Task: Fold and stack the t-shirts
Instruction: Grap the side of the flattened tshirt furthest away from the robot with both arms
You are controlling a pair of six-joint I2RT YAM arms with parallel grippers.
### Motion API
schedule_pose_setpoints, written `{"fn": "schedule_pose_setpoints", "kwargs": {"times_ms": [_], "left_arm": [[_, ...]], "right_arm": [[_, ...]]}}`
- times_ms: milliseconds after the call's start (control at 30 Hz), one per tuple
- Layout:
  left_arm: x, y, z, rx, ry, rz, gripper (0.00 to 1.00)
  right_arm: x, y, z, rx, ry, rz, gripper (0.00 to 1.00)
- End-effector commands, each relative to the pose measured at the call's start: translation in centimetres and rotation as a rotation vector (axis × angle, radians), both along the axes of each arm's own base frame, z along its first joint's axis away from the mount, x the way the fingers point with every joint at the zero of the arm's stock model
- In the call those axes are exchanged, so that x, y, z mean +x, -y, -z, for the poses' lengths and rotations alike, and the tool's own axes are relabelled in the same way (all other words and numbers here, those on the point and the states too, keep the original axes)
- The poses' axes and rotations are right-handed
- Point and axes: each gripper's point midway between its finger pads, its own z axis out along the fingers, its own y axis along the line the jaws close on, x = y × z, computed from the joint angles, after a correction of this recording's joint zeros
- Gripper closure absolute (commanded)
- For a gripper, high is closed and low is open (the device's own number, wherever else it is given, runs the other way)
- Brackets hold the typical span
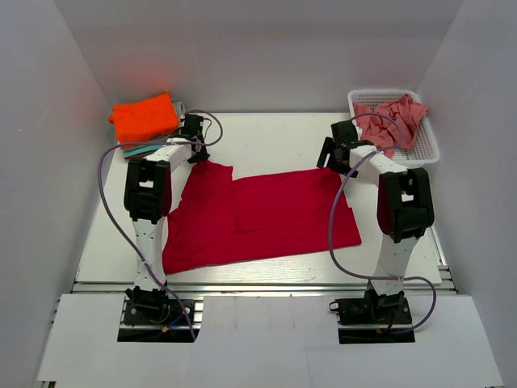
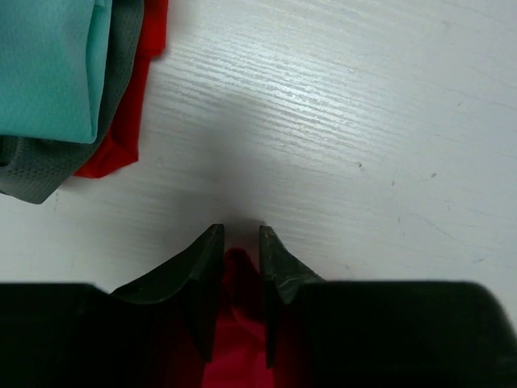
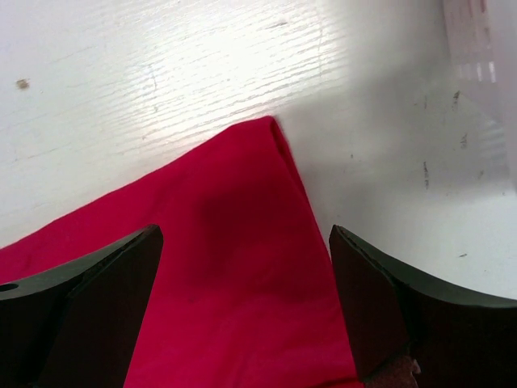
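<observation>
A deep crimson t-shirt lies spread flat across the middle of the table. My left gripper sits at its far left corner, and the left wrist view shows the gripper pinched on a fold of the crimson cloth. Over the shirt's far right corner, my right gripper hangs open with one finger on each side, gripping nothing. A folded stack at the far left has an orange t-shirt on top, with teal, grey and red edges below.
A white mesh basket at the far right holds a crumpled salmon-pink t-shirt. White walls enclose the table on three sides. The basket's corner shows near the right gripper.
</observation>
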Motion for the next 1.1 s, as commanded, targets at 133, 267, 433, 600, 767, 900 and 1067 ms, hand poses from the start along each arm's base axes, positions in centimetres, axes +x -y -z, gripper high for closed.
{"fn": "schedule_pose_setpoints", "kwargs": {"times_ms": [133,267,433,600,767,900,1067], "left_arm": [[-0.7,0.1,-1.9,-0.001,0.001,0.018,1.0],[-0.7,-0.2,-3.9,0.006,0.078,0.024,1.0],[-1.3,0.0,-6.9,0.009,0.172,0.039,1.0],[-2.0,0.8,-8.1,-0.01,0.193,0.063,1.0],[-2.7,0.9,-8.5,-0.021,0.194,0.074,1.0],[-3.6,0.8,-8.9,-0.02,0.186,0.074,1.0],[-5.7,0.4,-9.4,-0.035,0.183,0.057,1.0]], "right_arm": [[2.2,0.9,-0.5,-0.043,0.039,0.07,0.1],[3.2,0.8,0.0,-0.048,0.047,0.077,0.1],[4.5,0.0,0.9,-0.007,0.068,0.089,0.1],[5.8,-0.7,2.1,0.032,0.115,0.119,0.13],[6.2,-0.8,3.2,0.04,0.116,0.143,0.23],[5.8,-0.3,3.1,0.017,0.108,0.148,0.6],[5.1,0.1,2.4,-0.019,0.125,0.094,1.0]]}}
